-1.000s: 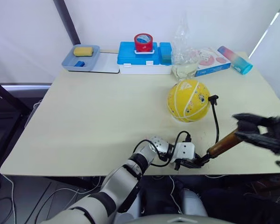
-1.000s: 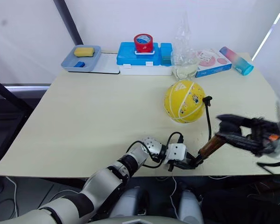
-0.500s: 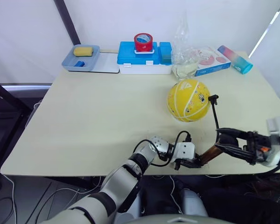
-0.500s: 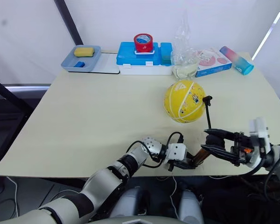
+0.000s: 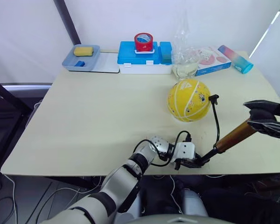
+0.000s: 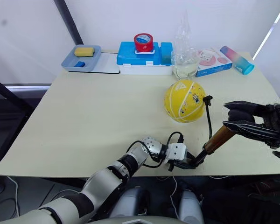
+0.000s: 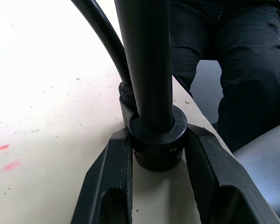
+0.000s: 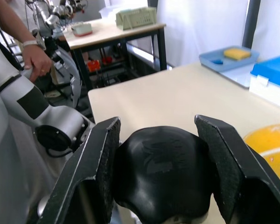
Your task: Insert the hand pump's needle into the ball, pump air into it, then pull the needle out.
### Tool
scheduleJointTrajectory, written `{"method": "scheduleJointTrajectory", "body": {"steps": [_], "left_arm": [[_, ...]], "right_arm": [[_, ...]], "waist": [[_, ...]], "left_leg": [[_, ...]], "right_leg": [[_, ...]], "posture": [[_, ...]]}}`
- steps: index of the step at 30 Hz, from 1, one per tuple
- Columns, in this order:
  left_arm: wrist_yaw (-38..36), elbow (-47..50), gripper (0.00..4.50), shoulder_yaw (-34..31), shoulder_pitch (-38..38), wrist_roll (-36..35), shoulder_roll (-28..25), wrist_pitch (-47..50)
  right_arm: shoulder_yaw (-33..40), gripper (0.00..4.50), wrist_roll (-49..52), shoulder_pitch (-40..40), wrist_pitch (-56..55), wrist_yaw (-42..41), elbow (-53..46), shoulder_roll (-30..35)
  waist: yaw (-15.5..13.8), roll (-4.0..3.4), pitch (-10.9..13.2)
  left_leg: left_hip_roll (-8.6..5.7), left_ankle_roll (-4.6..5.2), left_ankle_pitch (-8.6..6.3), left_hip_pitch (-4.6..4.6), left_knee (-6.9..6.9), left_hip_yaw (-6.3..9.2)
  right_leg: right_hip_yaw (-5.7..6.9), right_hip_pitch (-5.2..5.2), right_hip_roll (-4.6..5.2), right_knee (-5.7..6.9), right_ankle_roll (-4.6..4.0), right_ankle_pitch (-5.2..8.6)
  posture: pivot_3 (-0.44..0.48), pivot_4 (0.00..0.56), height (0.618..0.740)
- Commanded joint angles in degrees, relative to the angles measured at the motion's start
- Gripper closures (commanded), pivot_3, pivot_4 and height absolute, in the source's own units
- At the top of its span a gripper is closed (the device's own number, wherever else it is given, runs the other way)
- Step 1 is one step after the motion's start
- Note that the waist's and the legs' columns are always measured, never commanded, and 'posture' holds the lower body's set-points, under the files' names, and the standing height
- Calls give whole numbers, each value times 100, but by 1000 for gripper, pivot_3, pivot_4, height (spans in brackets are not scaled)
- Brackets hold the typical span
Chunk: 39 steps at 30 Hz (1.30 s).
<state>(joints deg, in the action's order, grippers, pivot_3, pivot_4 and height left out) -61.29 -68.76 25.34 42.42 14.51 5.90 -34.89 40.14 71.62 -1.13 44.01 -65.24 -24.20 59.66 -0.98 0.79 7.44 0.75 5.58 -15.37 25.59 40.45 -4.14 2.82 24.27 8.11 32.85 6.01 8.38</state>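
1. My left gripper point(image 5: 194, 162) clamps the hand pump point(image 5: 226, 142) at its base by the table's near edge.
2. My right gripper point(image 6: 233, 115) grasps its handle, at two o'clock.
3. The needle point(image 5: 212, 98) meets the ball point(image 5: 188, 100) at three o'clock.

needle point(image 5: 210, 97): too small to tell, perhaps sunk in the ball point(image 5: 188, 100)
right claw point(image 5: 266, 119): cut off by the picture's edge

Robot lab/test room: white curtain walls behind the beige table point(image 5: 84, 116), cables on floor below it, 2nd bench point(image 8: 116, 32) w/ equipment nearby, person point(image 8: 18, 42) standing there.
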Motion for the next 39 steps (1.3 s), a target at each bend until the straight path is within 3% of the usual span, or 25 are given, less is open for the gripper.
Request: {"method": "scheduleJointTrajectory", "body": {"steps": [1, 7, 12, 18, 23, 29, 39], "left_arm": [[-100, -216, 3404, 256, -135, 353, -163, 64], [-93, -217, 3404, 266, -125, 364, -151, 57], [-68, -206, 3404, 244, -120, 355, -161, 71], [-67, -199, 3404, 242, -152, 369, -202, 66], [-85, -192, 3404, 249, -167, 373, -195, 57], [-88, -200, 3404, 254, -163, 376, -156, 49], [-118, -203, 3404, 263, -176, 385, -170, 31]], "right_arm": [[398, 2459, -129, -5, -173, 85, -47, -82], [-763, 2459, -1680, -822, -1028, -377, -188, -570], [-1643, 2459, -2787, -1015, -2197, -403, 136, -1216], [-2061, 2459, -3335, -1069, -2883, -348, 394, -1587], [-1685, 2459, -2710, -978, -2526, -413, 216, -1339], [-515, 2459, -1166, -767, -1503, -415, -71, -660], [648, 2459, 106, -172, -245, -152, 234, 221]], "waist": [[1, -1, 1], [3, 9, -6], [0, 22, -13], [3, 19, -15], [2, 16, -13], [-4, -6, 0], [-3, -6, 1]], "left_leg": [[0, 0, 0, 0, 0, 0], [1, 6, 3, -2, 0, 2], [0, 8, 5, -3, 0, 2], [1, 8, 5, -4, 0, 3], [1, 5, 4, -4, 0, 3], [0, 3, 3, -2, 0, 4], [0, -2, 1, -1, -1, 5]], "right_leg": [[0, 0, 0, 0, 0, 0], [1, -2, -4, 0, 0, 1], [1, -2, -4, 1, 1, 1], [3, -2, -5, 2, 1, 1], [3, -2, -5, 2, 0, 1], [4, -2, -1, 0, 0, 1], [6, -2, -1, 0, -1, 1]], "posture": [[0, 150, 739], [0, 150, 739], [0, 150, 739], [0, 150, 739], [0, 150, 739], [0, 150, 739], [0, 150, 739]]}}
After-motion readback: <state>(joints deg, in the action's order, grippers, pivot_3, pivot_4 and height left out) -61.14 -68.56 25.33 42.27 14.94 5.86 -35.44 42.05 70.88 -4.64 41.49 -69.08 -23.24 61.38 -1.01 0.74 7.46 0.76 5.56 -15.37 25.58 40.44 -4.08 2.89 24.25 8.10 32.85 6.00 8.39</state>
